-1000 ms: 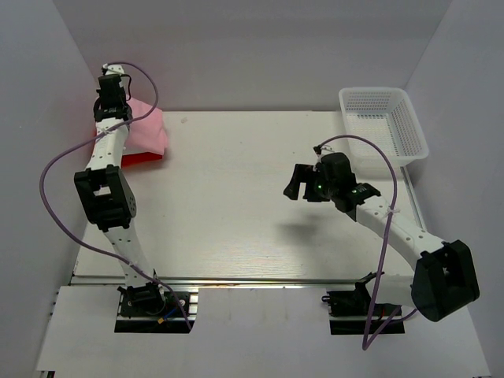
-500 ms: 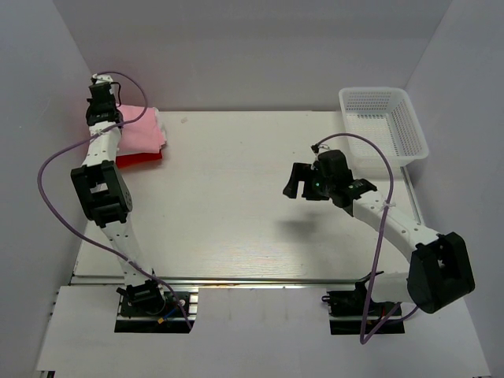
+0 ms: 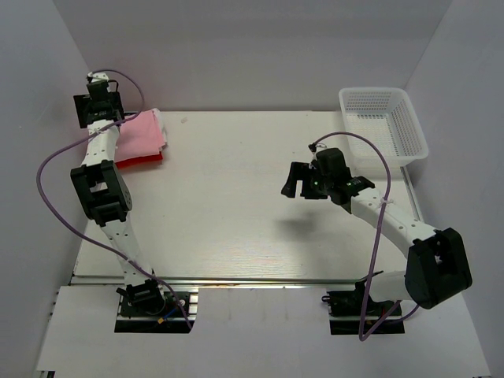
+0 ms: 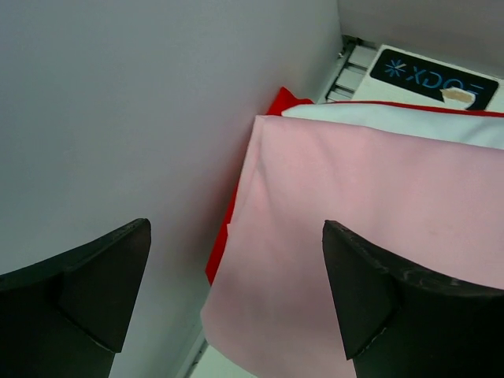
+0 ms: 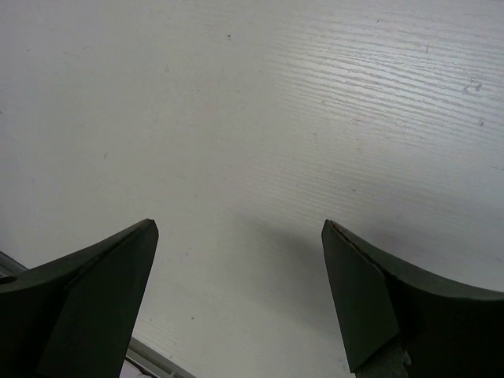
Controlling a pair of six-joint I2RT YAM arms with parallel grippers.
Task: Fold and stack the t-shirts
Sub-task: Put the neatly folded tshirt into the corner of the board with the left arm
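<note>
On the table [image 3: 236, 205], in its far corner, the left gripper [image 4: 236, 228] has just let go, its fingers now apart like those of the right gripper [image 5: 236, 228], leaving the pink t-shirt [image 4: 378, 213] above the red t-shirt [image 3: 140, 160], so the stacking looks done

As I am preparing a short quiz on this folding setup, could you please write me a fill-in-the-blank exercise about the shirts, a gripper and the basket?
1. The top t-shirt of the stack is light ____.
2. The bottom t-shirt of the stack is bright ____.
3. The left gripper, above the stack, has its jaws ____.
4. The mesh basket stands in the far ____ corner.

Missing words: pink; red; open; right.
</note>
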